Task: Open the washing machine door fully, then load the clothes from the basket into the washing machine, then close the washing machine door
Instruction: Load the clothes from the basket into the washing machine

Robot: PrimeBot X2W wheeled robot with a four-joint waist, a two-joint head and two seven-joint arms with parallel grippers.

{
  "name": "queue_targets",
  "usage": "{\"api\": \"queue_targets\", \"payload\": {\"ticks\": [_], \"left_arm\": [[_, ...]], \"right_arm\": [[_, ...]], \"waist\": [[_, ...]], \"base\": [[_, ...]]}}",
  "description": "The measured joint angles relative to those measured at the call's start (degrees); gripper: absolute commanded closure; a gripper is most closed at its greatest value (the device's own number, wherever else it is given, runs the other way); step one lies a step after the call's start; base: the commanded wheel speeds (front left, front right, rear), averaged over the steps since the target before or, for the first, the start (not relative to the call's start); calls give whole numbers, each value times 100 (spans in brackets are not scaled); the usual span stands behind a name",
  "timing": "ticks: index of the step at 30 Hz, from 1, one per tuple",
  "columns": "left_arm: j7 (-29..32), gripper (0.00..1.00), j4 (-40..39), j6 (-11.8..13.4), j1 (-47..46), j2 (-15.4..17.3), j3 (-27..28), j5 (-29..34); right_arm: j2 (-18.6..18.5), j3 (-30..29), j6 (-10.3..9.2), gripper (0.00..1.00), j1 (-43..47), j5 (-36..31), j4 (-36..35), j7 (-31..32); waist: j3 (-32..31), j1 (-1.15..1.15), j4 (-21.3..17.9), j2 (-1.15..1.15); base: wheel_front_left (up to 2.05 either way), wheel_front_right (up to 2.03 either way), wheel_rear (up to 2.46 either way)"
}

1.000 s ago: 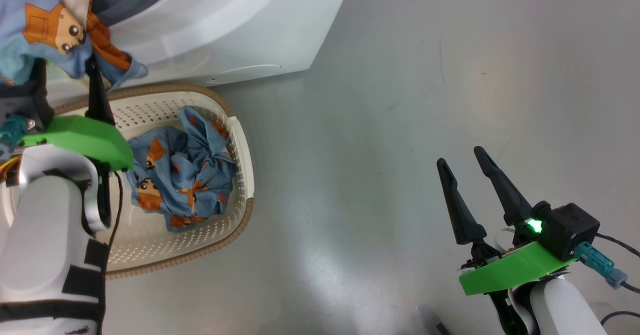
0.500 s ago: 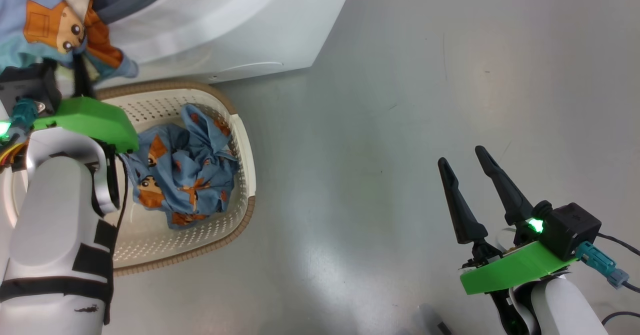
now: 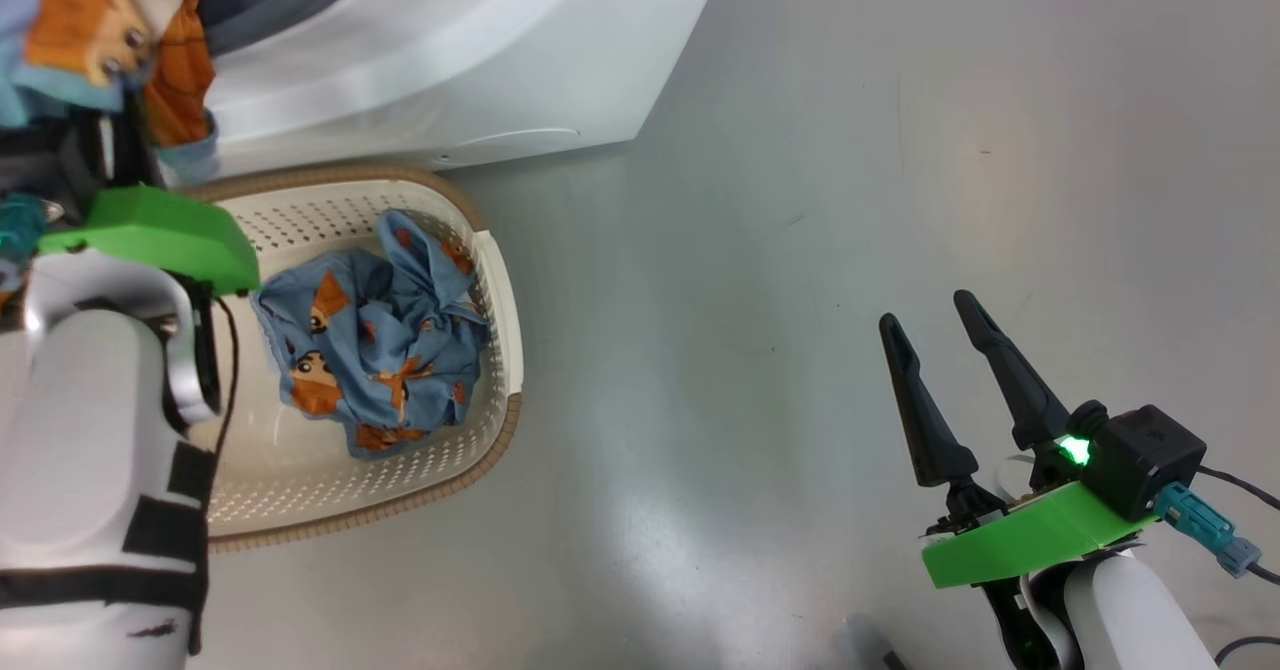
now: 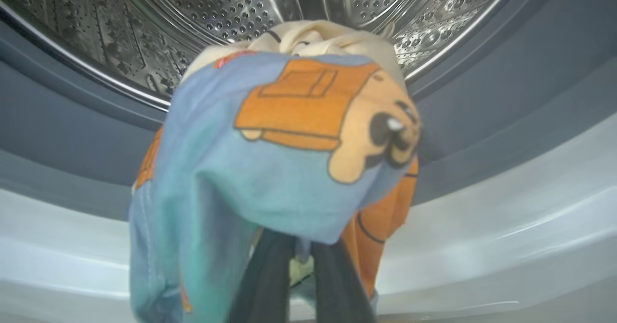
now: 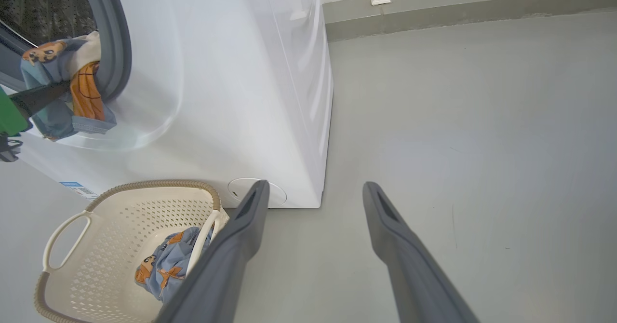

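Note:
The washing machine (image 3: 450, 70) stands at the top left, its mouth open with grey gasket (image 4: 482, 96) and steel drum (image 4: 217, 5) showing. The washing machine door is out of view. My left gripper (image 3: 125, 140) is at the lower lip of the mouth, shut on a blue and cream garment (image 4: 289, 144) with orange print that drapes over its fingers (image 4: 262, 284). A second light blue garment (image 3: 375, 340) lies in the cream basket (image 3: 500, 280) on the floor in front of the machine. My right gripper (image 3: 930, 315) hangs open and holds nothing over bare floor, far right of the basket.
The grey floor (image 3: 800, 150) stretches to the right of the machine and basket. A wall skirting (image 5: 458, 5) runs along the far side. Cables (image 3: 1240, 550) trail from my right wrist. The basket sits close against the machine's front, with its white handles at the left and right.
The left gripper has gone from open to shut around the draped garment and moved up and left toward the drum mouth. The right arm stays still.

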Motion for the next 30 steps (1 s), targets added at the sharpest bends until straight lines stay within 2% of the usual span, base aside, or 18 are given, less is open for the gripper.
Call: {"api": "queue_targets", "payload": {"ticks": [8,14,19,25,30], "left_arm": [[530,100,-1243,108,228,153,-146,88],[934,100,-1381,110,12,378,-193,181],[1045,100,-1062,109,-471,500,-229,289],[984,100,-288,92,-1085,653,-290,422],[730,100,610,-102,-1829,787,-398,476]], "right_arm": [[10,13,0,0,0,9,1,0],[60,90,0,0,-4,49,22,0],[86,168,0,0,-4,52,43,0],[97,203,0,0,-2,81,58,0],[108,252,0,0,2,107,70,0]], "waist": [[5,0,22,0],[12,0,-86,0],[5,0,-229,0],[-7,0,-396,0],[13,0,-549,0]], "base": [[0,0,0],[0,0,0],[0,0,0],[0,0,0],[0,0,0]]}}
